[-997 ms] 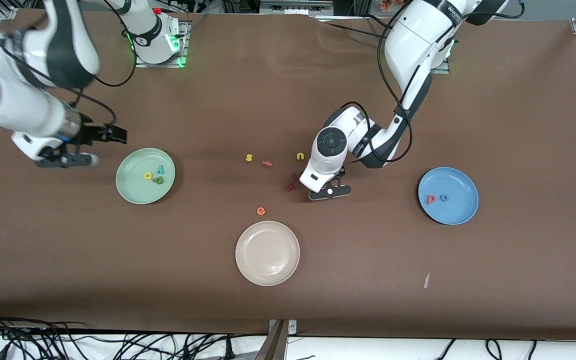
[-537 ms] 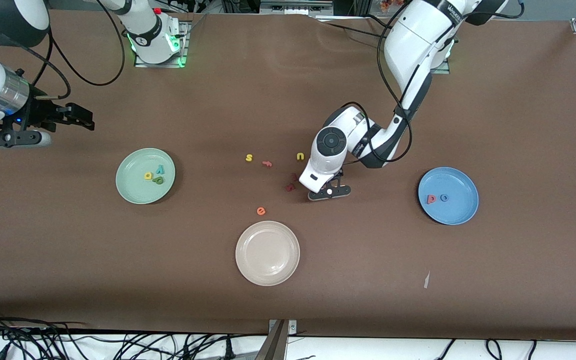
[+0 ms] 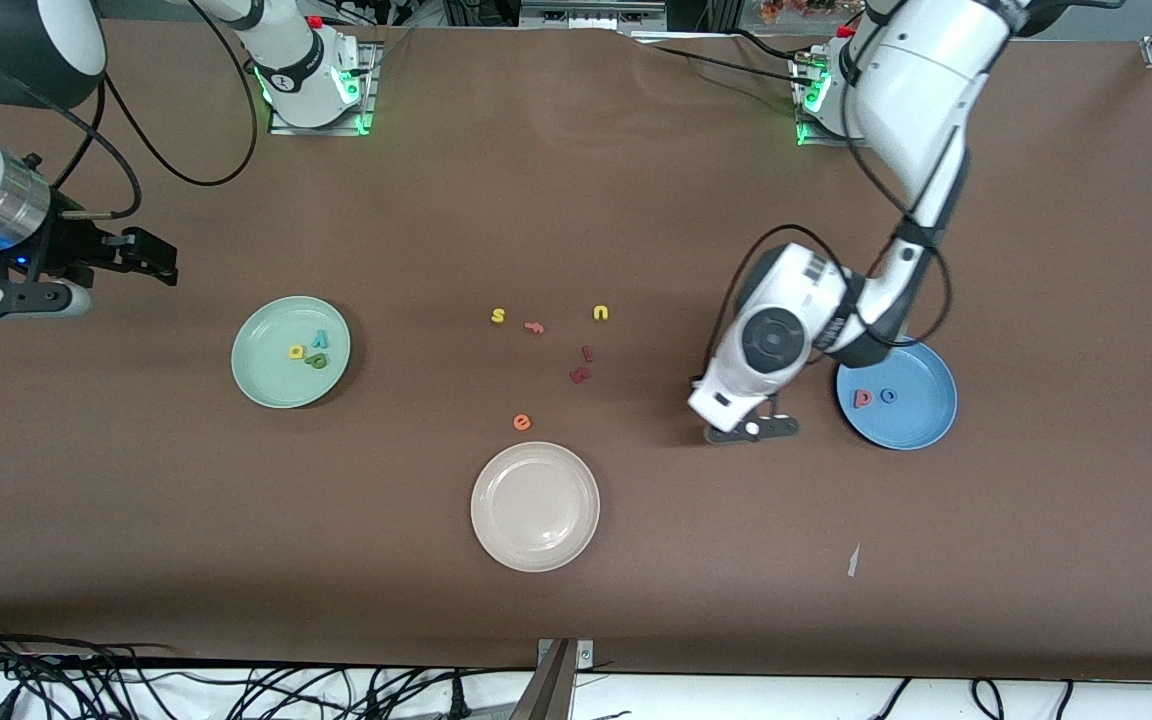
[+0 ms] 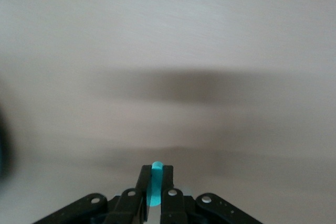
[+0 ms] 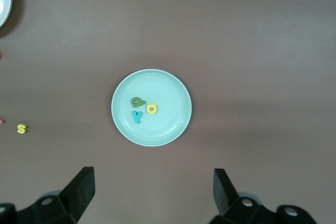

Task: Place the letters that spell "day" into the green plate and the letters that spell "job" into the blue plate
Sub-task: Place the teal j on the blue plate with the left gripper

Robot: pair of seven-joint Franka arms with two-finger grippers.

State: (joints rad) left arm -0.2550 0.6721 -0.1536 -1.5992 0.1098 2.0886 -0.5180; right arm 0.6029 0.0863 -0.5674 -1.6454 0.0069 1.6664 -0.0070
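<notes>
The left gripper is seen clamped on a teal foam piece, judged to be the hooked "j", and is carried low over bare table just beside the blue plate, on the side toward the table's middle. In that plate the salmon-red "b" and the blue ring "o" are already laid, so "job" is judged one drop short of done.

The right gripper is held waiting with its fingers wide apart above the green plate, where the yellow "d", dark green "a" and light-blue "y" lie together; "day" appears finished.

Well apart from the left gripper, toward the middle of the table, the yellow "s", yellow "u", orange "e" and dark red pieces are left loose, with an empty cream-white plate near them. The table is covered in a brown cloth; cables are seen trailing along its near edge.
</notes>
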